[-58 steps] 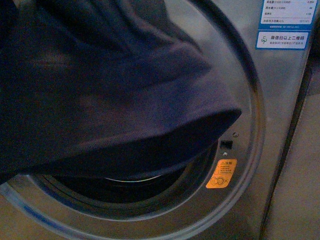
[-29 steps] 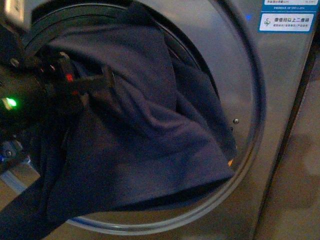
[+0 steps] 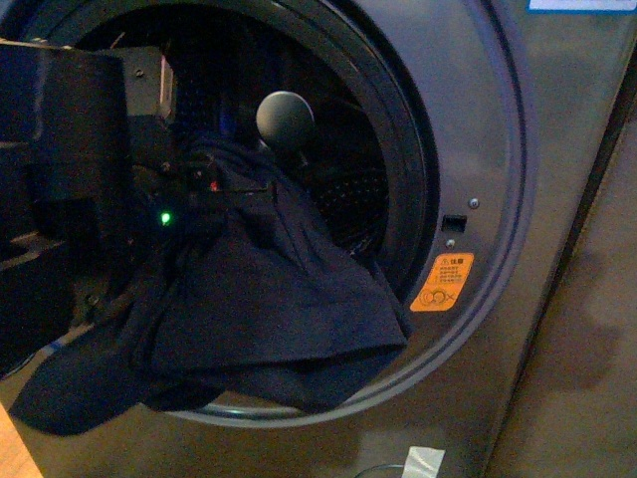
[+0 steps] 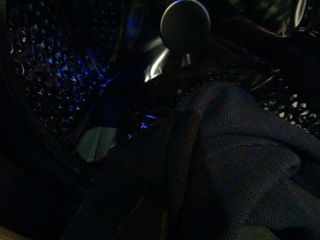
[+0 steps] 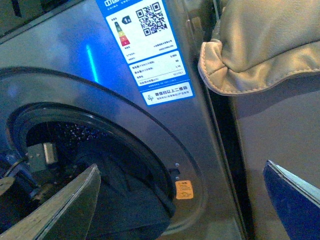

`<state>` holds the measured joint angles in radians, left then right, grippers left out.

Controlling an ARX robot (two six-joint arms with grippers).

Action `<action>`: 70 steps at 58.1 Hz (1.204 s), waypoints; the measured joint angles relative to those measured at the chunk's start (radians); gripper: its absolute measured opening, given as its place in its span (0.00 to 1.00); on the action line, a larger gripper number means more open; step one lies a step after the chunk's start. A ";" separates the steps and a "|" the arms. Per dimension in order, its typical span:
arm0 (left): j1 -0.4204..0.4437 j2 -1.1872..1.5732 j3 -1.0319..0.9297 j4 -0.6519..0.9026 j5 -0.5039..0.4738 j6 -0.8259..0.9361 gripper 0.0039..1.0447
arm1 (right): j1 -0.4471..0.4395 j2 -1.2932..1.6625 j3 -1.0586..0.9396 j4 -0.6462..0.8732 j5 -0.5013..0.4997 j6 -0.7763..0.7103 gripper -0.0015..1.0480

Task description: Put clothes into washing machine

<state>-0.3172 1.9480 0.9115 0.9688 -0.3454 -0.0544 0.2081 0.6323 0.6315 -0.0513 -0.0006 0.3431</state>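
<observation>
The grey washing machine (image 3: 557, 199) fills the front view, its round porthole open. The dark navy clothes (image 3: 259, 319) hang over the porthole's lower rim, part inside the drum, part drooping outside at the lower left. My left gripper (image 3: 214, 184) reaches into the porthole and is shut on the clothes' upper fold. In the left wrist view the clothes (image 4: 230, 150) lie before the perforated drum (image 4: 55, 65); the jaws are too dark to see. My right gripper (image 5: 182, 200) is open and empty, held back from the machine (image 5: 75, 60). The clothes (image 5: 125, 200) show in the porthole there.
A round grey knob (image 3: 286, 118) stands inside the drum, also in the left wrist view (image 4: 185, 25). An orange sticker (image 3: 442, 283) sits by the door latch. A blue-white label (image 5: 150, 50) is on the front panel. A beige padded cover (image 5: 265, 45) hangs beside the machine.
The clothes have gone from filling the view to hanging lower over the porthole rim. My left arm has pushed deeper into the drum, and the drum's inside and knob now show.
</observation>
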 joint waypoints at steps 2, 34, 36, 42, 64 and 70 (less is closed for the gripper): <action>0.005 0.024 0.034 -0.014 -0.005 0.003 0.10 | 0.010 -0.002 -0.002 0.006 0.003 -0.001 0.93; 0.036 0.373 0.618 -0.319 -0.044 0.037 0.10 | 0.055 -0.072 -0.136 0.129 0.242 -0.226 0.69; 0.037 0.393 0.653 -0.336 -0.043 0.040 0.10 | 0.037 -0.096 -0.177 0.143 0.233 -0.262 0.63; 0.038 0.454 0.764 -0.383 -0.044 0.048 0.10 | -0.015 -0.157 -0.282 0.174 0.183 -0.317 0.41; 0.034 0.627 0.979 -0.420 -0.080 0.059 0.10 | -0.200 -0.305 -0.469 0.208 0.007 -0.340 0.02; 0.032 0.653 0.995 -0.401 -0.105 0.059 0.10 | -0.204 -0.336 -0.500 0.208 0.003 -0.340 0.02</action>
<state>-0.2852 2.6007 1.9064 0.5682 -0.4507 0.0048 0.0040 0.2962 0.1314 0.1566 0.0025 0.0032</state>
